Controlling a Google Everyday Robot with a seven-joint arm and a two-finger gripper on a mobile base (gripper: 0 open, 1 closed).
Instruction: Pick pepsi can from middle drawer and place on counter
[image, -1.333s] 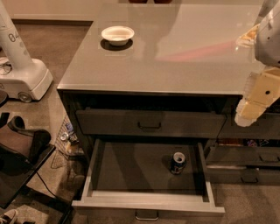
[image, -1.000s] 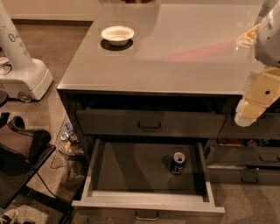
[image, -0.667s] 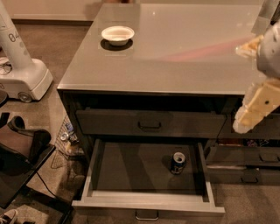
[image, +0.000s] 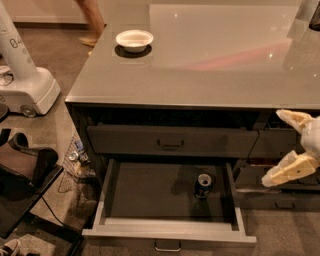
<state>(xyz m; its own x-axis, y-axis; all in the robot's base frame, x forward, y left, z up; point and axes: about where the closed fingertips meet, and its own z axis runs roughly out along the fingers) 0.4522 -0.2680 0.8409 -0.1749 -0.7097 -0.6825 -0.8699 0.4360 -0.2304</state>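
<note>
Now gripper (image: 272, 148) hangs open up-right of can (image: 203, 185); can stands upright in pulled-out drawer (image: 170, 231) w/ top exposed for grabbing; counter (image: 200, 65) above.

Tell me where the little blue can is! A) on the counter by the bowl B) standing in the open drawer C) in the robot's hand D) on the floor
B: the pepsi can stands upright in the open middle drawer, right of its middle, while the hand hangs open and empty off to the right.
</note>
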